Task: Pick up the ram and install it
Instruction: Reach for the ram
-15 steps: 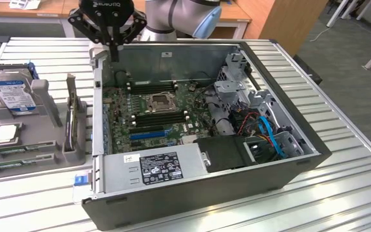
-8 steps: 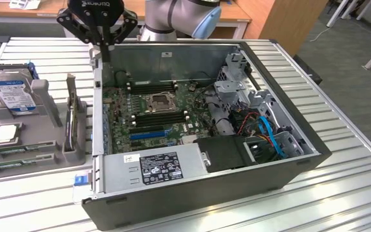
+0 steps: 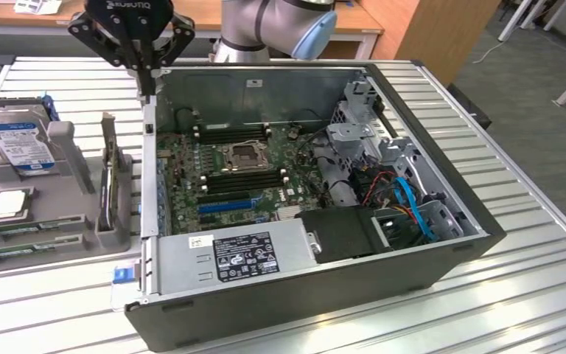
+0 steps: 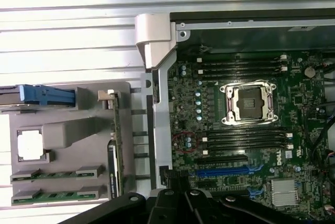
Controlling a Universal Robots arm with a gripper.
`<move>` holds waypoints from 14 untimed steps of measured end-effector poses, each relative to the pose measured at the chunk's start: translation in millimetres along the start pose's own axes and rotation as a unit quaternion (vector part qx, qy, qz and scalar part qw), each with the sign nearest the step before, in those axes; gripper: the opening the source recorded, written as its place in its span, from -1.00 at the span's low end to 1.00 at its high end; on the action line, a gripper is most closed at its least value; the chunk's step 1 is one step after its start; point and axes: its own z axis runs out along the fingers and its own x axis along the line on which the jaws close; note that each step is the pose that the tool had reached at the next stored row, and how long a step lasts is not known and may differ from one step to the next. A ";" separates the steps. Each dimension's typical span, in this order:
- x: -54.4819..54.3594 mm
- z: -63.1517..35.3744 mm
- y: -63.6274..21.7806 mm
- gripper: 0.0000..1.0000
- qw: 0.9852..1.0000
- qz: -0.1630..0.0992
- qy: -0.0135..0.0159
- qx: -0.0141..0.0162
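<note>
Nearest, case lies open; ram rests in tray beside it; gripper hovers over case's far corner, closed, empty.

We seem to be in a robotics lab or test workshop set up in an office-like room: a robot arm stands at twelve o'clock in the exterior view, behind a ribbed metal table. At the centre of that table sits an opened computer case with its boards bare, and at nine o'clock a gray parts holder keeps a hard drive upright. Beyond, around twelve o'clock, we see a wooden desk, with gray floor at two o'clock.
</note>
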 end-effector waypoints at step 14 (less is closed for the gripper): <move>23.0 -0.6 -1.7 -0.80 1.000 0.000 0.000 0.000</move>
